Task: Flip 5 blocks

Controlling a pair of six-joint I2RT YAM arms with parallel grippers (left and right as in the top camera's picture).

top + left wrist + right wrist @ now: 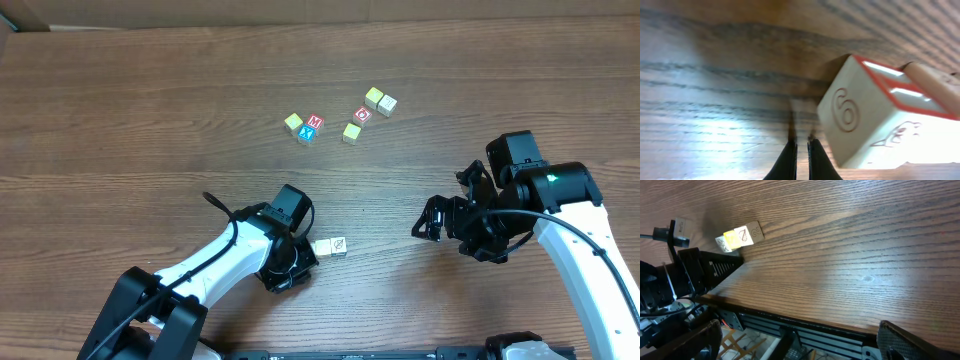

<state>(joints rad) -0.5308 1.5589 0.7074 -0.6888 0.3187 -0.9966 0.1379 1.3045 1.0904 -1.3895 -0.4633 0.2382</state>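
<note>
Seven small blocks (351, 132) lie loose near the far middle of a wooden table (120, 120). Three show letters: a red M block (314, 122), a blue X block (306, 134) and a red O block (362, 114). Two cream blocks (331, 246) sit touching each other nearer the front. The left gripper (303, 262) is just beside them, its fingers pressed together and holding nothing. Its wrist view shows a 6 block (845, 112) with a carved number and a red-edged neighbouring face. The right gripper (432, 222), well apart, has its fingers spread wide and empty.
</note>
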